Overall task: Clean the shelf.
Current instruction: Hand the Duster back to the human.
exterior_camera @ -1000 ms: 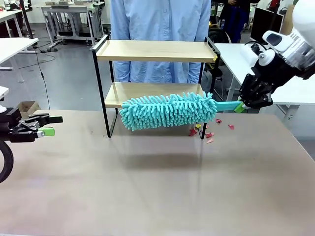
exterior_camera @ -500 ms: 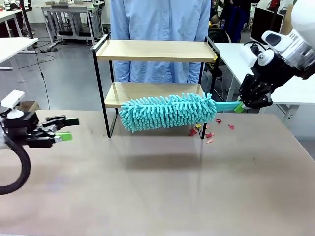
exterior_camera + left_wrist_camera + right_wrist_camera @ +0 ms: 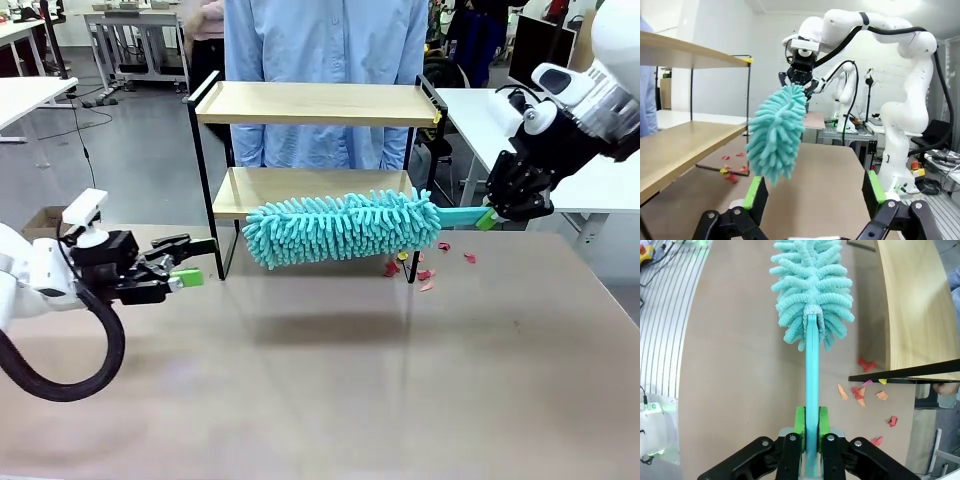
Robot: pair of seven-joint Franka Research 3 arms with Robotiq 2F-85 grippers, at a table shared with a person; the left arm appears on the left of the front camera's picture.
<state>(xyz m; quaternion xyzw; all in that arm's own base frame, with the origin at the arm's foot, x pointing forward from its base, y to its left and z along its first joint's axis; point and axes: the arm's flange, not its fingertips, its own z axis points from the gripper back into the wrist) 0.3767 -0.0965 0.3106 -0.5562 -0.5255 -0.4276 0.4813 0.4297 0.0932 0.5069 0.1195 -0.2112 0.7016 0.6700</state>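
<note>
left gripper (image 3: 192, 262) advanced toward 1 shelf (image 3: 318, 103).

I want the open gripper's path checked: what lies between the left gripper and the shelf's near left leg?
Bare tabletop, in the front view, between the left gripper and the shelf.

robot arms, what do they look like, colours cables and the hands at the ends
Both arms are glossy white with rounded, bulbous joints. The left arm trails a thick black cable that loops below it, and carries a small white block on its wrist. The left hand is black with two fingers tipped in green pads. The right hand is likewise black with green pads.
</note>
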